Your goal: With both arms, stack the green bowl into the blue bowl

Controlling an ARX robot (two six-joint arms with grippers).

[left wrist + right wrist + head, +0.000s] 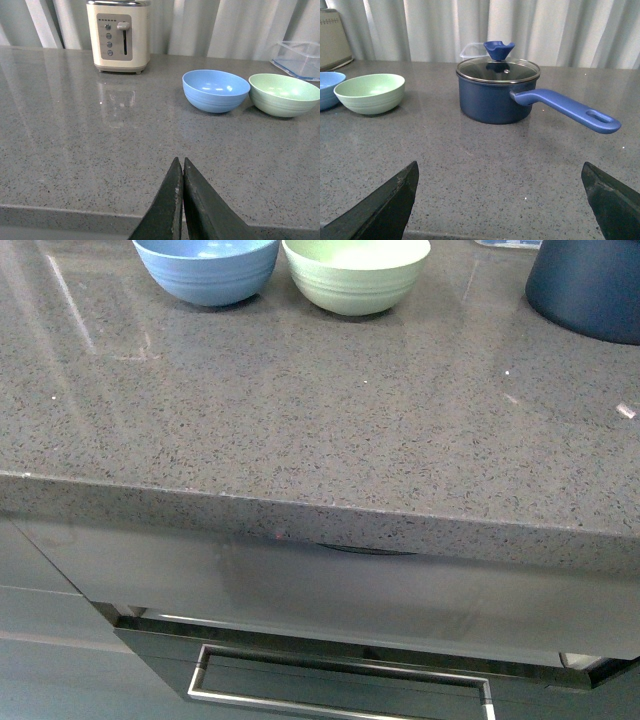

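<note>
Toward the back of the counter (300, 420) | green bowl (356, 278) sat just beside blue bowl (206, 270), unstacked | my left pincer (180, 164) was pressed together, empty; right pincer (500, 172) spread wide | I judged everything remained.

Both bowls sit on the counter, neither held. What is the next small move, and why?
Likely advance the right gripper toward the green bowl: its jaws stand wide open, and that bowl sits upright, unheld, beside the blue bowl rather than in it. The left gripper has its jaws shut, so it seems less ready.
</note>
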